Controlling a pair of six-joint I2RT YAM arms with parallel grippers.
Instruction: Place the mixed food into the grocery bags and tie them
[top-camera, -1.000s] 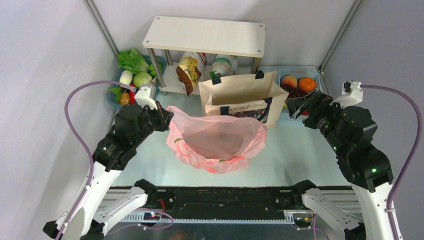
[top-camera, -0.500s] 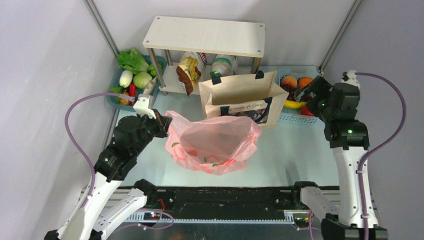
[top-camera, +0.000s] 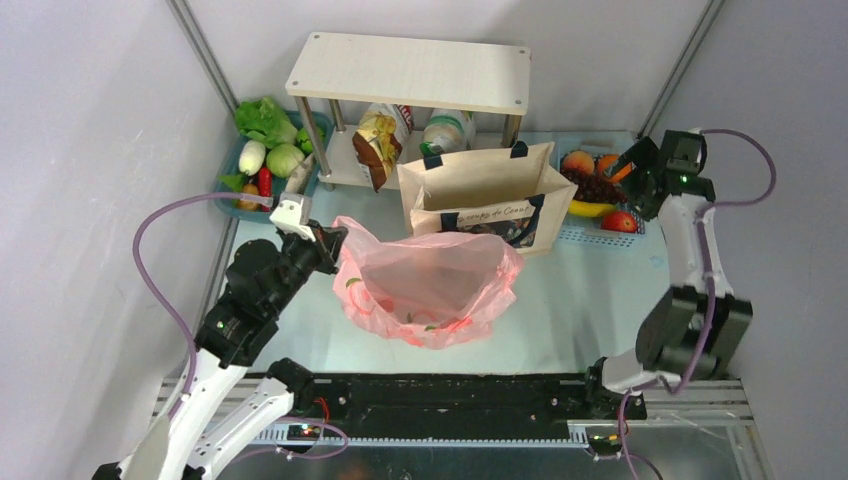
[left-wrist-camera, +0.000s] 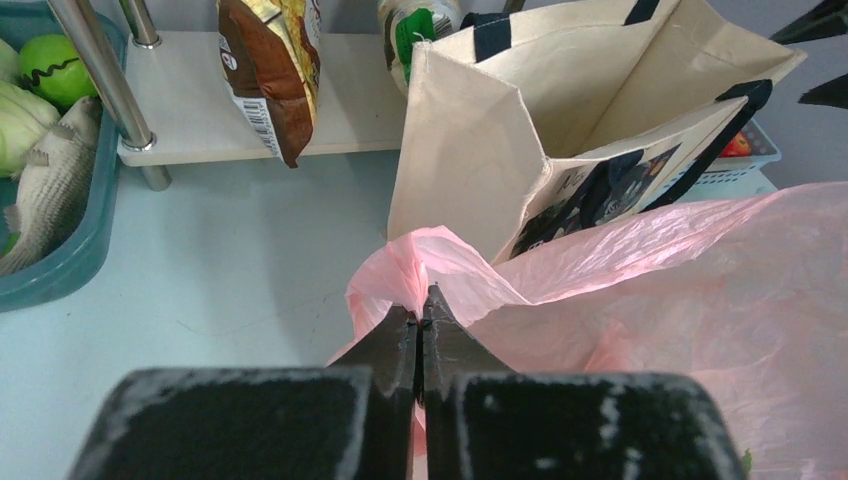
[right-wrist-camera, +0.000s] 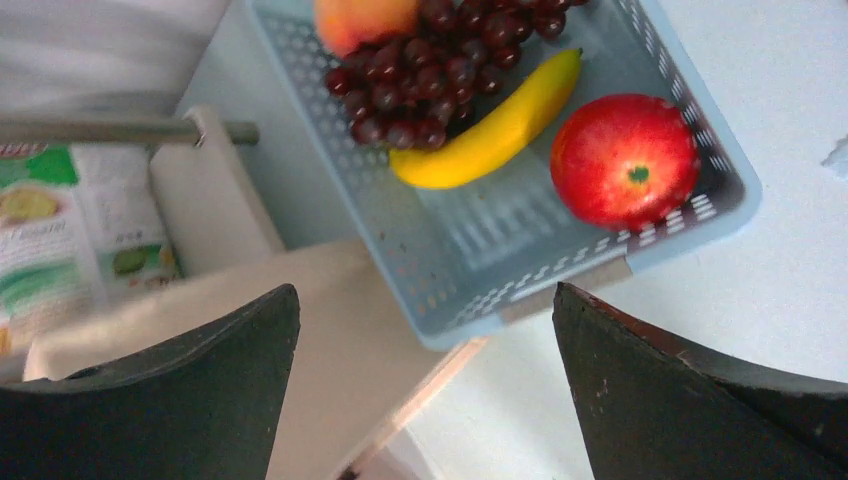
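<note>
A pale blue-green tabletop (top-camera: 600, 300) fills the enclosure, matte and evenly lit, with only soft shadows. Plain grey-lilac walls close it in: the left wall (top-camera: 90, 150), the back wall (top-camera: 600, 60) and the right wall (top-camera: 790, 80). Slanting metal posts (top-camera: 196, 45) mark the rear corners. Against the back wall stands a small shelf (top-camera: 410, 72) with a light wooden top, round metal legs (top-camera: 316, 148) and a pale lower board (left-wrist-camera: 180, 100). A black rail (top-camera: 440, 395) runs along the near edge.
</note>
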